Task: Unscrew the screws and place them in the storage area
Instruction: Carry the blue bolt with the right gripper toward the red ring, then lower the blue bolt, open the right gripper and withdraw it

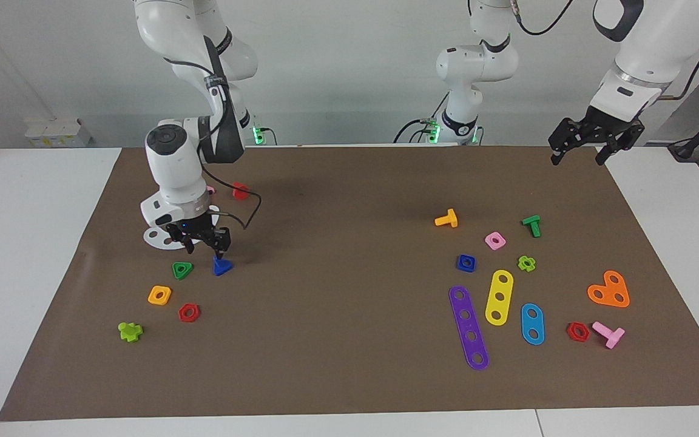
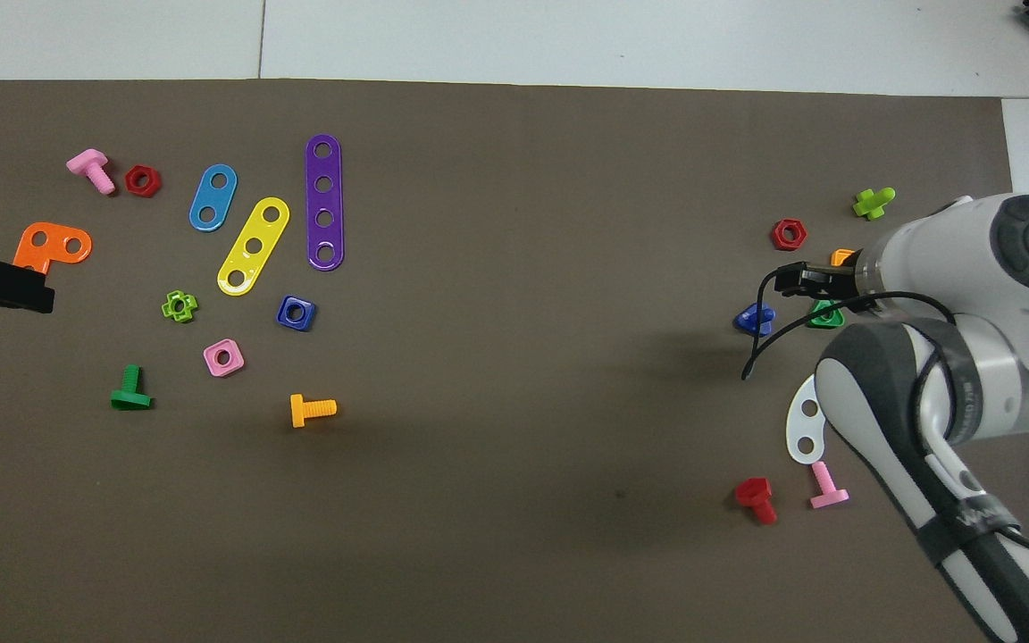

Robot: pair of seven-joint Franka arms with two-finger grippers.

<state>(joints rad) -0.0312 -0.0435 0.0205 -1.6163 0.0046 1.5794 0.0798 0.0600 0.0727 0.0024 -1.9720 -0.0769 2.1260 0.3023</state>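
The dark-blue triangular-headed screw [image 1: 222,266] lies on the brown mat toward the right arm's end, beside a green triangular nut [image 1: 182,270]; it also shows in the overhead view [image 2: 754,318]. My right gripper [image 1: 206,245] hangs well above the mat with its fingers apart and empty, one fingertip [image 1: 222,241] right over the screw. In the overhead view the right gripper [image 2: 805,280] sits between the screw and the arm's wrist. My left gripper [image 1: 580,155] is open and empty, raised over the mat's edge at the left arm's end, where the arm waits.
Near the right gripper lie a white plate [image 1: 156,238], orange square nut [image 1: 159,295], red hex nut [image 1: 189,312], lime bolt [image 1: 130,331] and red bolt [image 1: 239,190]. Toward the left arm's end lie a dark-blue square nut [image 1: 466,263], coloured strips [image 1: 499,297], bolts and nuts.
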